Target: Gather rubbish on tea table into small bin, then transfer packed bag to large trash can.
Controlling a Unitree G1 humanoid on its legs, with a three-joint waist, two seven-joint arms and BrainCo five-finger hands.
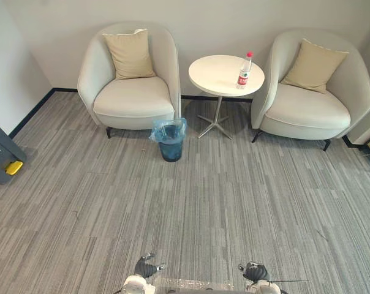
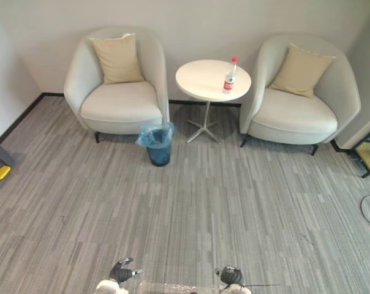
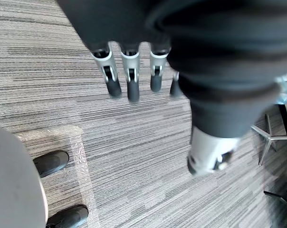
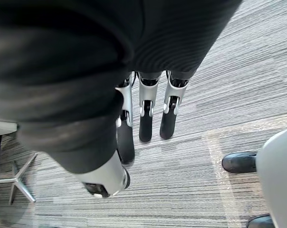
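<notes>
Closing on the table (image 1: 217, 78) is judged to be the step in hand, since nothing has been gathered yet. One piece of rubbish can be made out: a bottle (image 1: 245, 70) with a red cap, stood upright near the right edge of the round white tabletop, in the upper middle of the left eye view. The small bin (image 1: 170, 139), lined with a blue bag, is set on the carpet (image 1: 191, 208) just below and left of the table, beside the left armchair (image 1: 131, 79). The large trash can (image 1: 2, 153), grey with yellow, is found at the far left edge, well apart from the rest.

For the step to be done well, the approach should be aimed so that the bottle can be reached without the small bin being knocked. The bottle is tall and narrow and could be tipped easily; it should be taken round its middle, not pushed at the cap.

Both hands are held low at the bottom edge of the frame, the left hand (image 1: 147, 267) left of centre and the right hand (image 1: 253, 271) right of centre. In the wrist views the left fingers (image 3: 130, 80) and the right fingers (image 4: 146, 118) are shown straight over bare carpet, with nothing held.
</notes>
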